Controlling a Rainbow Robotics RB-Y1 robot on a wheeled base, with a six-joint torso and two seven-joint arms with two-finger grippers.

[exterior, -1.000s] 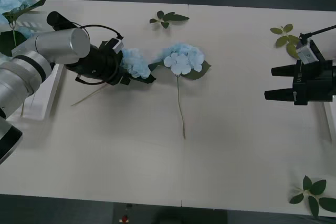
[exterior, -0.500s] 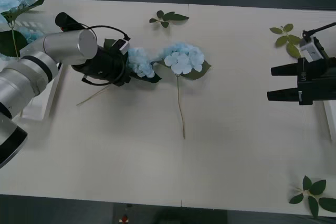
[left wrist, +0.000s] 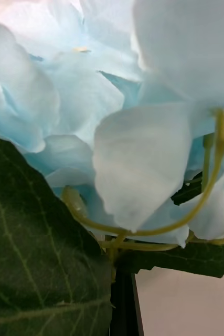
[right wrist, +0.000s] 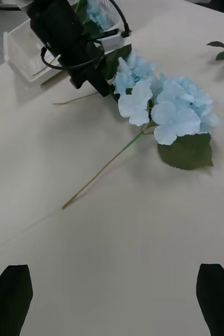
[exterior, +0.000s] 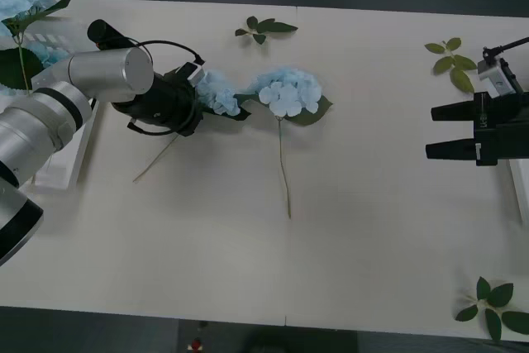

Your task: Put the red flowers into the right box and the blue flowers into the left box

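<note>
My left gripper (exterior: 197, 98) is shut on a blue flower (exterior: 216, 92) near the table's back left, holding it just behind the head. Pale petals (left wrist: 138, 163), a dark leaf and one black finger (left wrist: 125, 307) fill the left wrist view. A second blue flower (exterior: 288, 93) lies just right of it, its stem running toward the front. More blue flowers (exterior: 21, 2) rest in the left box (exterior: 70, 159). My right gripper (exterior: 430, 131) hovers open at the right, beside the right box's white edge (exterior: 518, 189). Its wrist view has the lying blue flower (right wrist: 164, 107). The red flowers are out of view.
Loose green leaf sprigs lie at the back middle (exterior: 264, 28), back right (exterior: 450, 59) and front right (exterior: 494, 303). The table's front half is bare cream surface.
The left gripper shifted a little right with the blue flower; its thin stem swung toward the front. The right gripper drifted slightly right.
</note>
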